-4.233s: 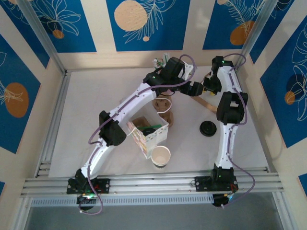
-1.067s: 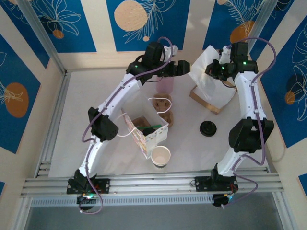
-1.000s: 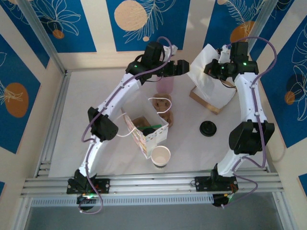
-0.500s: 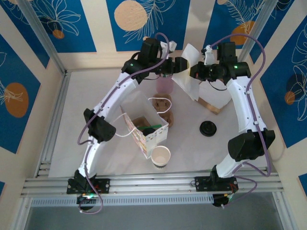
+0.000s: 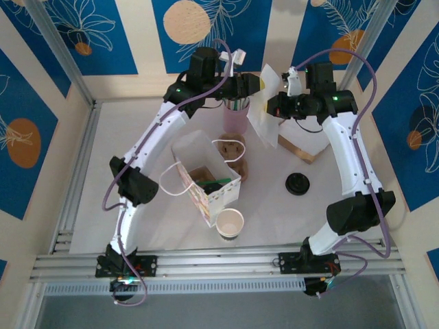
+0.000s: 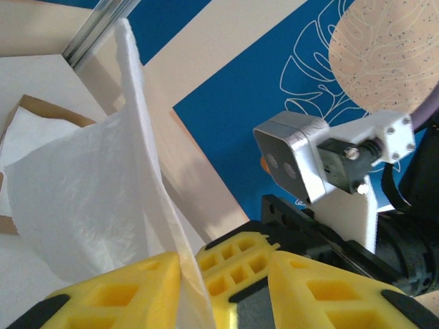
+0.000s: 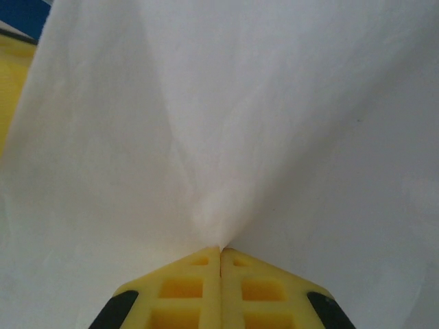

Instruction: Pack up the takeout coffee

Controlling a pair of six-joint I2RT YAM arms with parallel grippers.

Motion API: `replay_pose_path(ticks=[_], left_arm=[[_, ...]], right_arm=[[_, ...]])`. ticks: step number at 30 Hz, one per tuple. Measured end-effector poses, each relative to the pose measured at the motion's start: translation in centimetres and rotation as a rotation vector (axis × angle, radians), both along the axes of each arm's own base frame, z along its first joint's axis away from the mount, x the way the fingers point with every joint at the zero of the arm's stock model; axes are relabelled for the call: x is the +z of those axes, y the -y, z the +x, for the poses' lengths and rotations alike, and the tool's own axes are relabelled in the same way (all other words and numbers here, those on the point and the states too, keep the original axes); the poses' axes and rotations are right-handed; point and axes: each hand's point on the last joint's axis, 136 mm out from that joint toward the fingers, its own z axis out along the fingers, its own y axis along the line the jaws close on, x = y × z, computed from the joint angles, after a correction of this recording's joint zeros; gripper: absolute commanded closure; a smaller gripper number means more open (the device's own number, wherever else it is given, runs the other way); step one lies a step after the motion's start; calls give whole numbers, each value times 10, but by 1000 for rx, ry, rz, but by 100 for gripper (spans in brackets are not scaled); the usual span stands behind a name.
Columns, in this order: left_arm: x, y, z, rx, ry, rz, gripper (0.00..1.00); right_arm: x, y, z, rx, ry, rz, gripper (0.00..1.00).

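Observation:
My right gripper (image 5: 269, 107) (image 7: 220, 248) is shut on a white paper napkin (image 5: 265, 123) (image 7: 226, 116), held up in the air at the back of the table. My left gripper (image 5: 256, 86) (image 6: 225, 258) meets it from the left. Its jaws stand partly apart, with the napkin's edge (image 6: 147, 171) and the right gripper's yellow fingertip between them. A loose black lid lies on the table to the right, far from both grippers.
A patterned paper bag (image 5: 206, 184) stands open mid-table, beside a brown cup carrier (image 5: 231, 152). A lidless white cup (image 5: 230, 223) is in front of the bag. A pink cup of straws (image 5: 235, 114) stands under the left gripper. A brown napkin box (image 5: 302, 145) sits at the right.
The right arm has carried the napkin left, away from its box, toward the left gripper. The left gripper has pulled back slightly and narrowed its jaws around the napkin's edge.

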Motion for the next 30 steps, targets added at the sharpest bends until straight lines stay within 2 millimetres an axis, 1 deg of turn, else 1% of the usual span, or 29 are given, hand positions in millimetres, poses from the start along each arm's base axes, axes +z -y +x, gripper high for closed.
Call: replay_pose_path(ticks=[2,7,9,10,12,13,16,18,20,21,23,25,30], left_arm=[[-1,0,0,-2,-6,0,62],[-4,1,0,-3,-13,4,54],[-9,1,0,-3,-25,13,51],[-13,1,0,-3,-32,19,48],[-19,1,1,-2,-45,28,46],[-21,1,1,-2,-51,32,49],[-25,1,1,-3,-57,38,68],[-25,1,1,-3,-58,37,78],[-23,1,0,-5,-63,30,84],[-22,2,-1,-8,-68,23,85],[-18,2,-3,-14,-71,7,88],[-13,1,-6,-18,-73,-12,90],[8,-4,-17,-30,-69,-80,91]], right_arm=[[2,-2,-3,5,3,0,100],[10,-3,-11,11,21,4,100],[15,-2,-13,11,32,6,100],[16,-2,-15,12,36,8,100],[18,-2,-16,13,41,9,100],[19,-2,-16,13,42,9,100],[19,-2,-17,13,43,9,100],[19,-3,-17,15,43,9,100],[19,-3,-17,17,42,12,100],[18,-3,-17,18,41,12,95],[16,-4,-19,22,33,16,90],[14,-6,-20,28,22,26,80],[13,-5,-26,31,-2,93,58]])
